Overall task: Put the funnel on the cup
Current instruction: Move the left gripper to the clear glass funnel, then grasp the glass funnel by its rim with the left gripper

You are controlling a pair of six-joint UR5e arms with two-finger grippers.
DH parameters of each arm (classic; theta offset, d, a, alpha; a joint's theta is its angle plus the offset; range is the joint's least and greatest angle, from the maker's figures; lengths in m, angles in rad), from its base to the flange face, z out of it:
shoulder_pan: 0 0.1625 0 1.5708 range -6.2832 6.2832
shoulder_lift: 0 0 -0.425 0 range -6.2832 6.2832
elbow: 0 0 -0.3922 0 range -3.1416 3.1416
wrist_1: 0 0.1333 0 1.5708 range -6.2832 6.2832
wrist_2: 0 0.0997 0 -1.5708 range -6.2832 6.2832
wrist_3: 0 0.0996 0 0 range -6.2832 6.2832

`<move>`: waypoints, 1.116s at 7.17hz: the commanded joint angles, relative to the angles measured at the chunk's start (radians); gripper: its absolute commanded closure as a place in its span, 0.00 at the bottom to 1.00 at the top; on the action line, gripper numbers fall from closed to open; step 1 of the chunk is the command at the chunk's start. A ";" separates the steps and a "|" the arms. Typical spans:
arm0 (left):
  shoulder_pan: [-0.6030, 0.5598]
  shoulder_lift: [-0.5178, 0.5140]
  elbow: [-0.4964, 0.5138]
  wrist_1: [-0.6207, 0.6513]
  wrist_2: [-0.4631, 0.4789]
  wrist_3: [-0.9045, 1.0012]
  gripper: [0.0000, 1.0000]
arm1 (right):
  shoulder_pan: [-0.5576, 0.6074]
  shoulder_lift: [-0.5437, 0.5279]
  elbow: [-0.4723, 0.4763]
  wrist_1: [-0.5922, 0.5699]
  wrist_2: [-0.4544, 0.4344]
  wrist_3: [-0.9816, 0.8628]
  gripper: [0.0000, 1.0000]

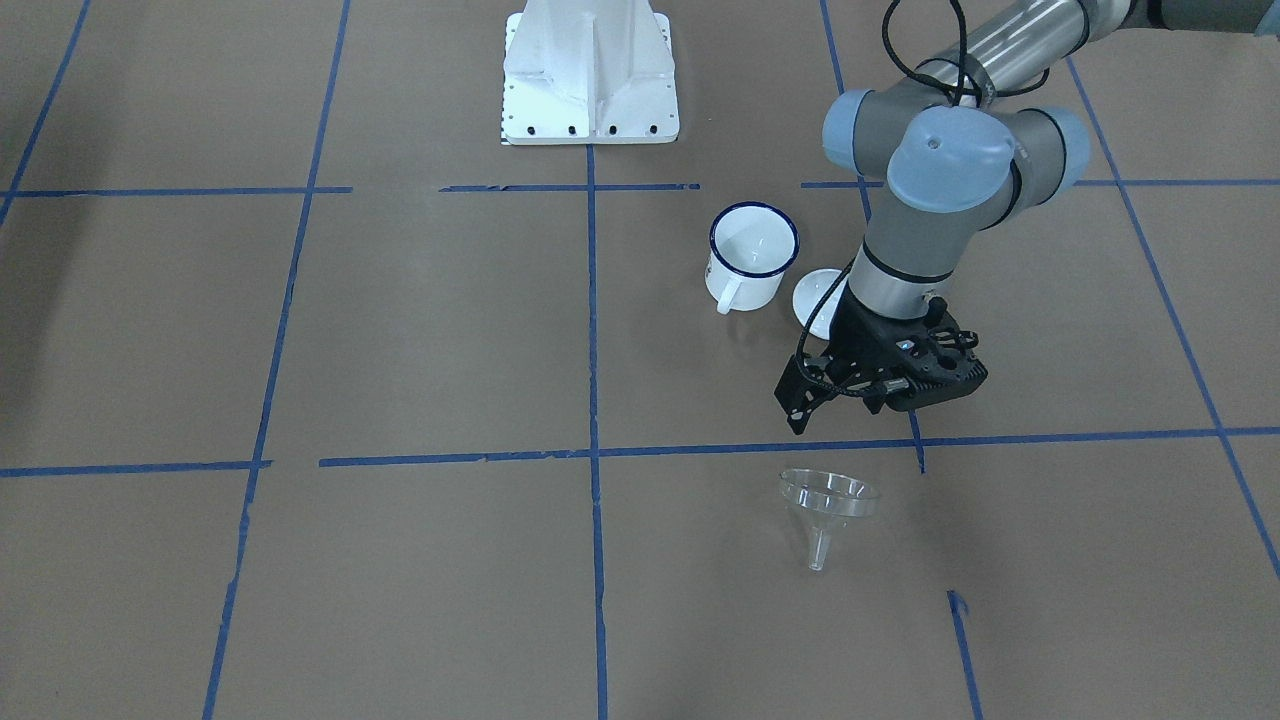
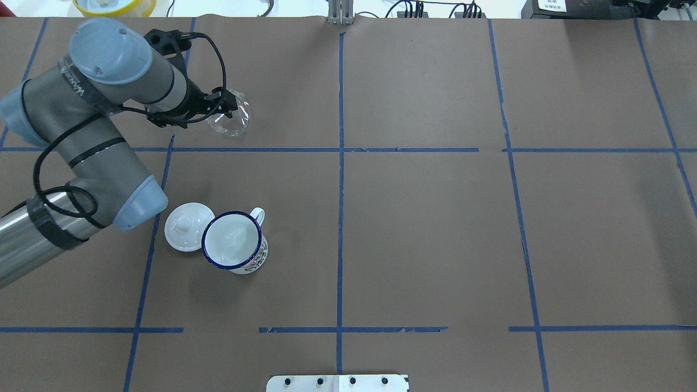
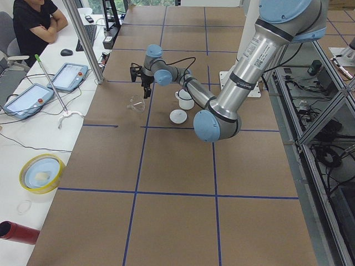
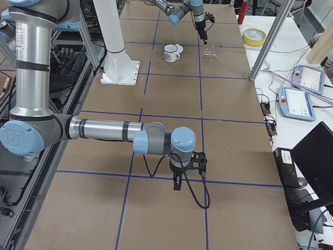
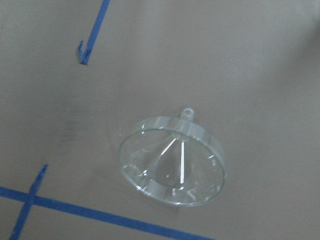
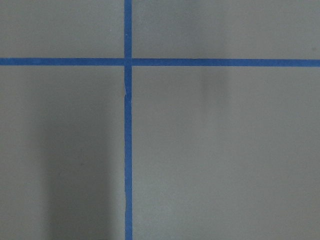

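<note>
Funnel [image 1: 828, 500] lies on its side on the counter [image 1: 400, 350], well apart from the upright, empty cup [image 1: 752, 258], so I judge that grasp, carry and seating all remain. My left end effector [image 2: 223, 104] hovers by it, and its jaws are open. The right end effector [image 4: 177, 179] is far off and equally open, and only a lid [image 2: 185, 226] beside the cup might get in the way.
</note>
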 commanded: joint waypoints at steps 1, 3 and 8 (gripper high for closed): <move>0.001 -0.044 0.142 -0.185 0.074 -0.285 0.00 | 0.000 0.000 0.001 0.000 0.000 0.000 0.00; 0.038 -0.061 0.257 -0.302 0.200 -0.382 0.00 | 0.000 0.000 0.001 0.000 0.000 0.000 0.00; 0.040 -0.059 0.285 -0.341 0.198 -0.376 1.00 | 0.000 0.000 0.001 0.000 0.000 0.000 0.00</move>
